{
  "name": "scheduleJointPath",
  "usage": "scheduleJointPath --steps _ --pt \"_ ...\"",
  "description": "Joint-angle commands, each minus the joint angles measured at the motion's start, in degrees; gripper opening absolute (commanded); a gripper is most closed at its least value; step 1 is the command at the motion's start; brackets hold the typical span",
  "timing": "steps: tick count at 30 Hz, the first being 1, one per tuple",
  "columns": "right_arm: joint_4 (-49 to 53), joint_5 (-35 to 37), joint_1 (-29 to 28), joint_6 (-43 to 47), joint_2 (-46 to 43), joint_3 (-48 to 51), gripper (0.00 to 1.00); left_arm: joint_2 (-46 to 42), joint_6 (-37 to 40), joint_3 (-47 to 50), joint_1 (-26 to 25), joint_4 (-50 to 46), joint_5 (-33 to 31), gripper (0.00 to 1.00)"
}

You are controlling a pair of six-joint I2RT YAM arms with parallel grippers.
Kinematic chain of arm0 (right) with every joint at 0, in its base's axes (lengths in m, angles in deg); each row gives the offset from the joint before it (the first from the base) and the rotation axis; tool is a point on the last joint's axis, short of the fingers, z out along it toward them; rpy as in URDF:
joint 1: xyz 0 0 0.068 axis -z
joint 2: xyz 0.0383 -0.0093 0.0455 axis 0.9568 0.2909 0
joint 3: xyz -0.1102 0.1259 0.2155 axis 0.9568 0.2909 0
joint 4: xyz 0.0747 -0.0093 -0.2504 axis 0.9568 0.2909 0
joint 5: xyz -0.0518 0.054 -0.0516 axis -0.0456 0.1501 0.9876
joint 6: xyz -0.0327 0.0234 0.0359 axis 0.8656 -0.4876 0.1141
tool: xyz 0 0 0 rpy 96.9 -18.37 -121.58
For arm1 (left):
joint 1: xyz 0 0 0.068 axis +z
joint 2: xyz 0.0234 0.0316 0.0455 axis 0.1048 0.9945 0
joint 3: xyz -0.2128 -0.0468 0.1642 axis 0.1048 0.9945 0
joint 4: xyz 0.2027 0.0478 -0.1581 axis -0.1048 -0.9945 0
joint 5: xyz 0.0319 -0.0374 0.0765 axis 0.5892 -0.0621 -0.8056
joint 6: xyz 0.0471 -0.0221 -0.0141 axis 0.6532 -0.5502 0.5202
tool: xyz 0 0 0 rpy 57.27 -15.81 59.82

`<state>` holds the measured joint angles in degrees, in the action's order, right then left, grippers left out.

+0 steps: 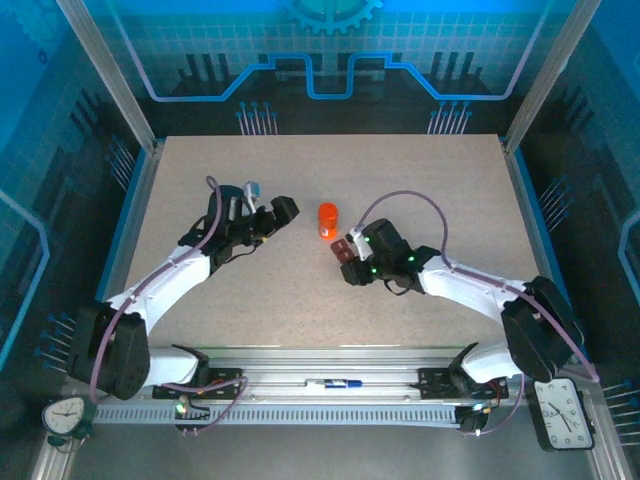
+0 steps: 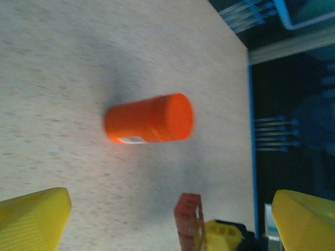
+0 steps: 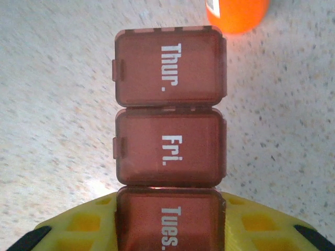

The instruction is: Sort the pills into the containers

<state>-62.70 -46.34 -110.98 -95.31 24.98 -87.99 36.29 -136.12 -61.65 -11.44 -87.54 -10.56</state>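
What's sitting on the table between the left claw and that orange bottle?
Nothing. In the top view only bare tabletop separates the left gripper from the orange bottle; the left wrist view shows the same bare stretch.

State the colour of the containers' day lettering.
White lettering on the containers; best in the right wrist view.

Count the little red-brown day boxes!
3 in a row: Thur. box by the orange plastic bottle, Fri. box next, Tues. box between yellow fingers. More may be hidden.
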Motion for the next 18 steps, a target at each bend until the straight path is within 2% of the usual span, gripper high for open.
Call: scheduleJointPath --steps 1,7,18 --pt "-1.65 -7.00 2.42 -2.89 -1.92 -2.12 0.25 -1.81 -3.68 -1.10 -1.90 8.23 4.58 0.99" --pt "-2.69 -10.75 3.66 -5.56 -1.62 -4.13 0.22 -0.99 -7.96 -0.07 -4.81 15.79 6.29 0.99" --pt "-4.40 -12.42 3.63 -7.30 0.75 -7.89 0.22 1.76 -8.89 -0.14 -9.34 18.55 5.42 0.99"
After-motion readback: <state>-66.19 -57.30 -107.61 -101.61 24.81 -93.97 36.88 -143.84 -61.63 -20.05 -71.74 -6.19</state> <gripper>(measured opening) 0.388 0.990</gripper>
